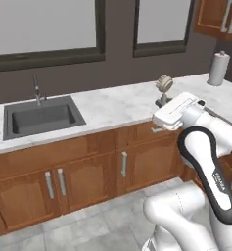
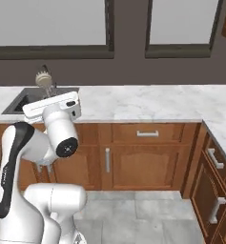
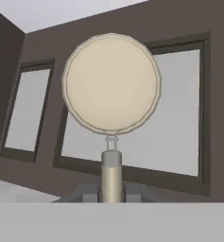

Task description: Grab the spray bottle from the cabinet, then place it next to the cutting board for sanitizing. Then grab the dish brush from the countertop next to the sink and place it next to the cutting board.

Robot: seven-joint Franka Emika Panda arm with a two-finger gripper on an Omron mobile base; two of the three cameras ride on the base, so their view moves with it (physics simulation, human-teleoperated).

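The white marble countertop (image 1: 112, 105) is carried by brown wooden cabinets with drawers and doors. A dark grey sink (image 1: 41, 117) is set into it, with a slim faucet (image 1: 37, 90) behind the basin. A paper towel roll (image 1: 218, 68) is stood upright at the far right end.

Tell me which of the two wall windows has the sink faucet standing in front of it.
The wider left window: the faucet rises at the back of the sink below its sill. The narrower right window has bare countertop under it.
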